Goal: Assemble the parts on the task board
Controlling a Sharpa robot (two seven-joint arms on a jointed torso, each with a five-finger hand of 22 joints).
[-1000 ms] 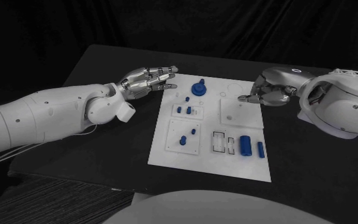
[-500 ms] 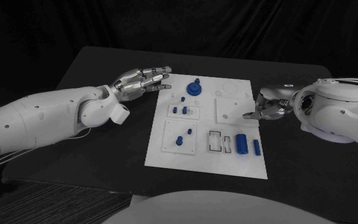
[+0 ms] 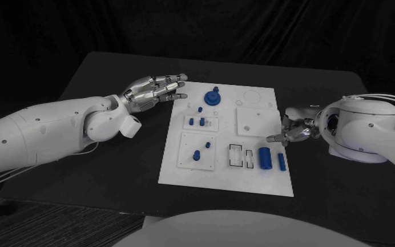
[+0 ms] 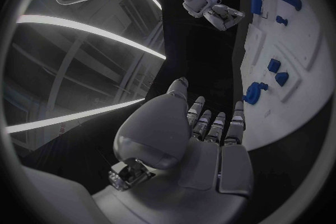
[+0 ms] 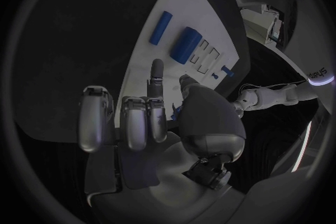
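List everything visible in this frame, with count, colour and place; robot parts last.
Table: one, black, under everything.
Task board: one, white plate, middle of the table.
Round knobbed part: one, blue, far end of the board.
Small pegs: several, blue, standing in the board's left-hand panels.
Thick cylinder: one, blue, lying near the board's right edge.
Thin cylinder: one, blue, lying beside the thick one.
Left robot hand: one, silver, fingers apart, holding nothing, at the board's far left corner.
Right robot hand: one, silver, fingers curled in, at the board's right edge.
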